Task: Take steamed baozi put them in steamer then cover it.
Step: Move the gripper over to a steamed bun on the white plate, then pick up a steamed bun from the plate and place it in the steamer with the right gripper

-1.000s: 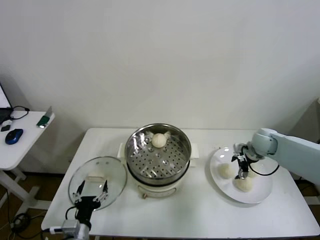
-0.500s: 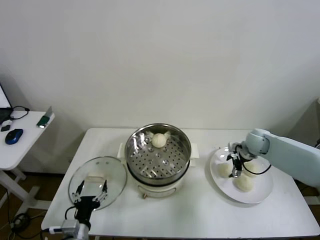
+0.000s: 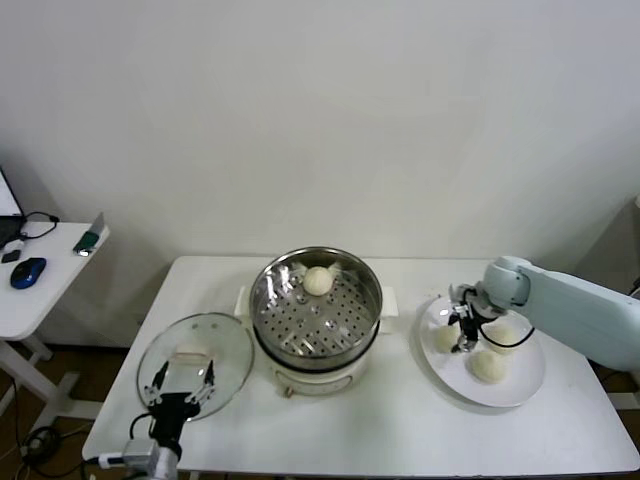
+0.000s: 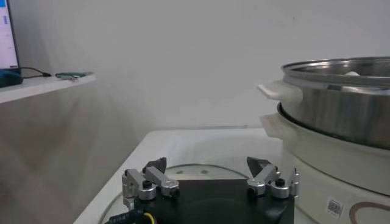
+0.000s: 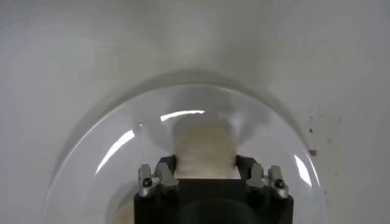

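The left gripper (image 3: 182, 383) hangs wide open over the cover (image 3: 195, 363) lying left of the steamer (image 3: 316, 312), which holds one baozi (image 3: 318, 281) at its far side. On the right, the right gripper (image 3: 459, 329) pinches a bun (image 5: 205, 152) on the white plate (image 3: 520, 391), two more buns (image 3: 489, 367) beside.

The steamer (image 3: 316, 310) stands open-topped, one baozi (image 3: 318, 281) at its far rim.

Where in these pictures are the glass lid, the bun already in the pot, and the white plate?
glass lid (image 3: 190, 352), head view, its handle.
bun in the pot (image 3: 318, 281), head view, its dome.
white plate (image 3: 520, 388), head view, bare rim.
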